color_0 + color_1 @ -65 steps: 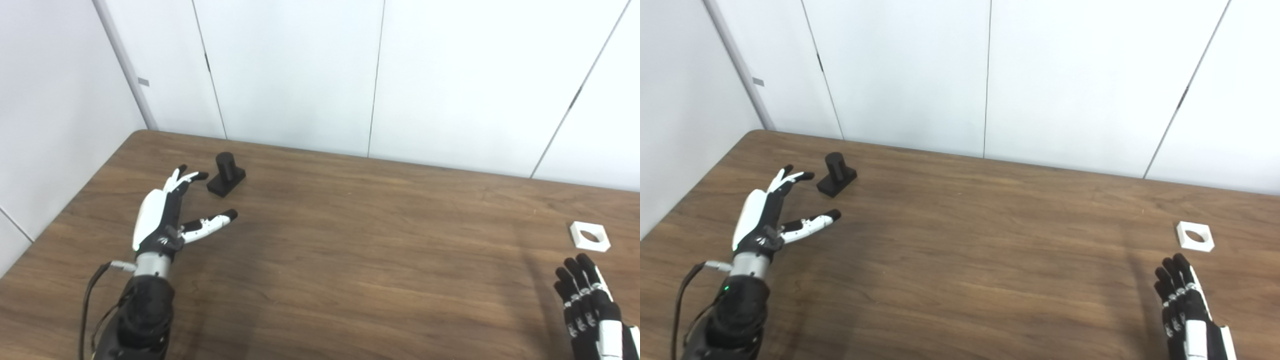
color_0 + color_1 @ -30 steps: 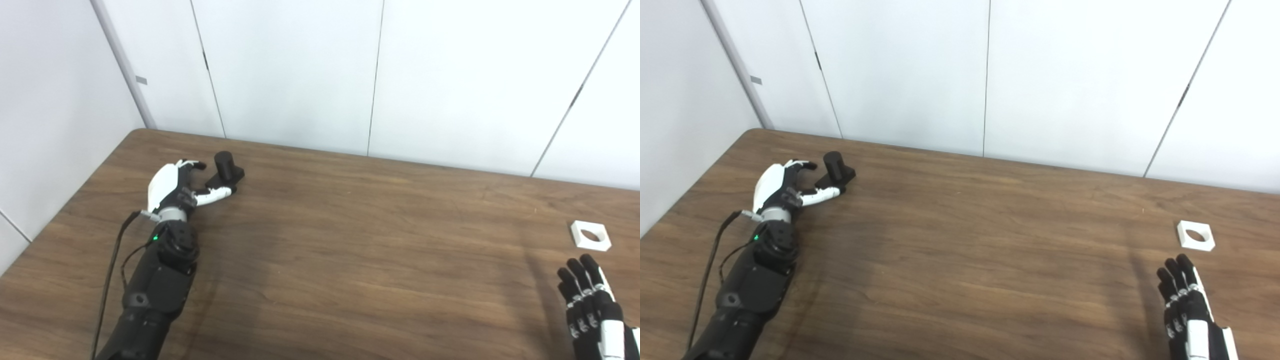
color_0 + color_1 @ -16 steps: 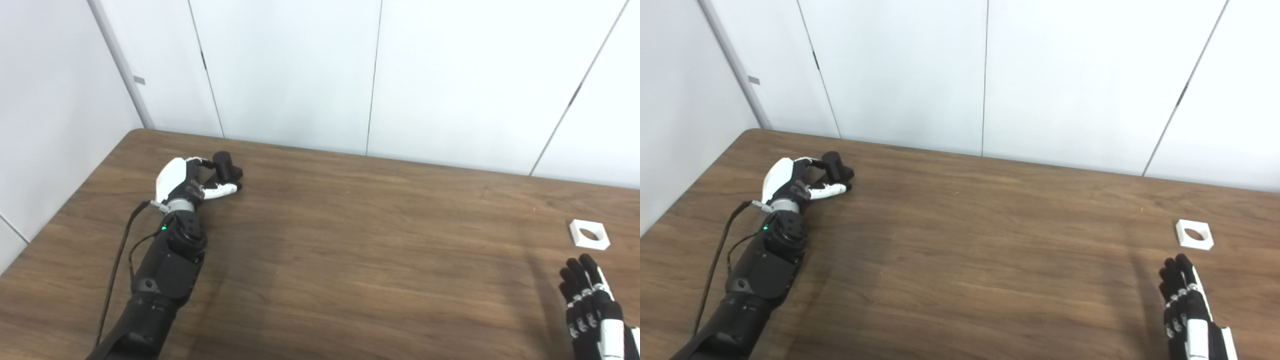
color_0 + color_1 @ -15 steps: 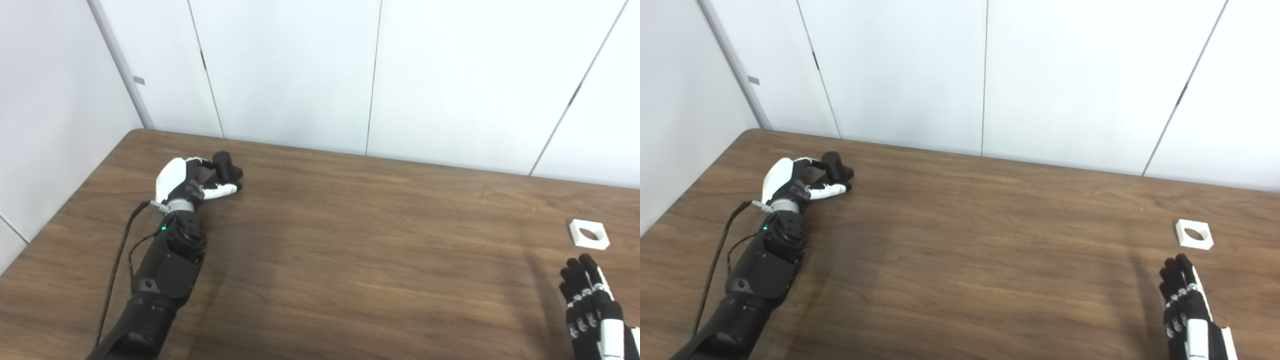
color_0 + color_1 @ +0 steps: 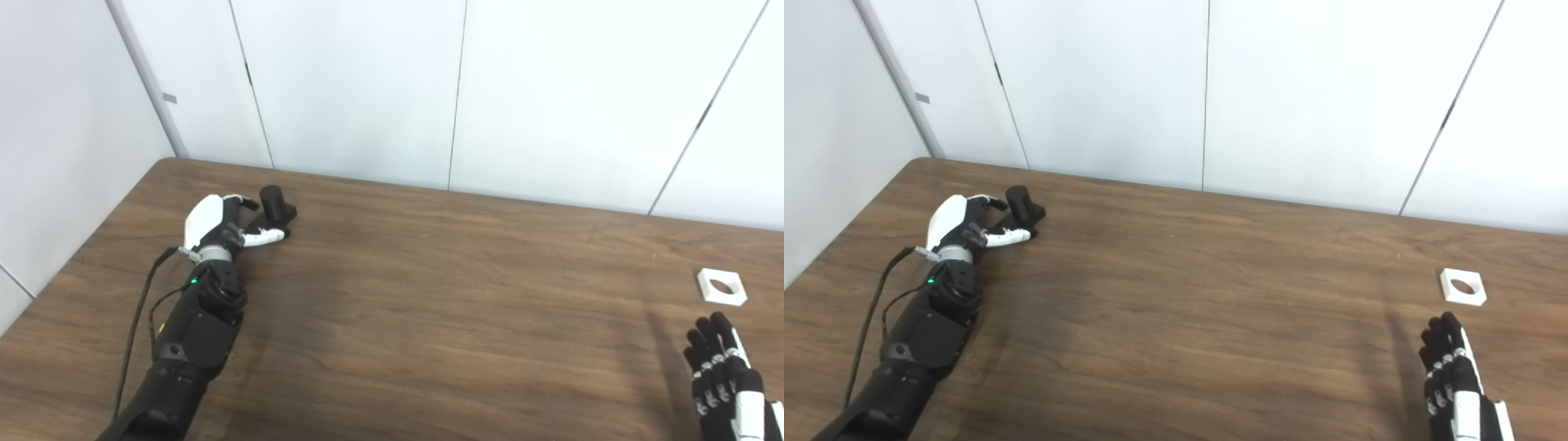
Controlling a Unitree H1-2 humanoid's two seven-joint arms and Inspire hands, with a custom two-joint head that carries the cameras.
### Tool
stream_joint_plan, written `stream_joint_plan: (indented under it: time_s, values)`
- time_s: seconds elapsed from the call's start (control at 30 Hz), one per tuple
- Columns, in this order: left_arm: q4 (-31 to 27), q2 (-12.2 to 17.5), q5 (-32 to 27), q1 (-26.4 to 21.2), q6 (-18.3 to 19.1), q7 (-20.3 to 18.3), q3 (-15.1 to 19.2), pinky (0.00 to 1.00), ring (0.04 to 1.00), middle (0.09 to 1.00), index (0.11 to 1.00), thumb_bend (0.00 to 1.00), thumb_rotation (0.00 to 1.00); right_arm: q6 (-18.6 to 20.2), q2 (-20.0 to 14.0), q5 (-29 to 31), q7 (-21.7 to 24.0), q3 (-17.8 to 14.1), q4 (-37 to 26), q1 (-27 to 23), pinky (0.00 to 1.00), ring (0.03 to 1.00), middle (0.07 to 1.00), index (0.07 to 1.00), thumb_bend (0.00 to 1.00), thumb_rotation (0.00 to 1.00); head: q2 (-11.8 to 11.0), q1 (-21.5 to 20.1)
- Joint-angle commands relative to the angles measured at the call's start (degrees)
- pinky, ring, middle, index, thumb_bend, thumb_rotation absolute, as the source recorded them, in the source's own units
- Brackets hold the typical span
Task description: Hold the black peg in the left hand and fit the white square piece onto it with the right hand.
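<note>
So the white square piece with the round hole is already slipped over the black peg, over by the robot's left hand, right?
Not quite. The white square piece lies alone on the table near the right hand, far from the black peg, which is by the left hand. The left eye view shows it.

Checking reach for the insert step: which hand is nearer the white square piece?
Right. The right hand sits just in front of the white square piece, not touching it. The left hand is across the table at the black peg.
</note>
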Motion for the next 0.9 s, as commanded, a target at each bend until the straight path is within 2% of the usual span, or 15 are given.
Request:
stream_joint_plan:
  time_s: [0.0,0.4,0.57,0.87]
  values:
    - [-1.3,1.8,0.5,-0.5,-0.2,1.6,0.4,0.98,0.973,0.914,0.724,0.85,0.24,-0.3,0.2,-0.4,-0.2,0.4,-0.4,4.6,1.0,0.965,0.957,0.965,0.52,0.92,0.1,0.1]
    - [-1.6,1.4,0.0,0.2,0.0,2.3,0.4,0.93,0.956,0.905,0.719,0.86,0.24,-0.2,0.0,-0.6,-0.1,0.2,-0.4,4.5,1.0,0.962,0.964,0.98,0.53,0.93,0.3,0.2]
    - [-0.9,1.5,-0.2,0.1,-1.2,2.2,0.0,0.92,0.948,0.897,0.701,0.85,0.24,-0.3,0.0,-0.5,-0.2,0.1,-0.7,4.5,1.0,0.955,0.958,0.975,0.51,0.93,0.4,0.0]
    - [-0.5,1.1,-0.6,-0.3,-1.0,1.6,-0.3,0.89,0.929,0.877,0.668,0.86,0.25,-0.1,0.1,-0.6,-0.3,0.1,-1.2,4.7,0.99,0.948,0.954,0.967,0.51,0.93,0.6,-0.1]
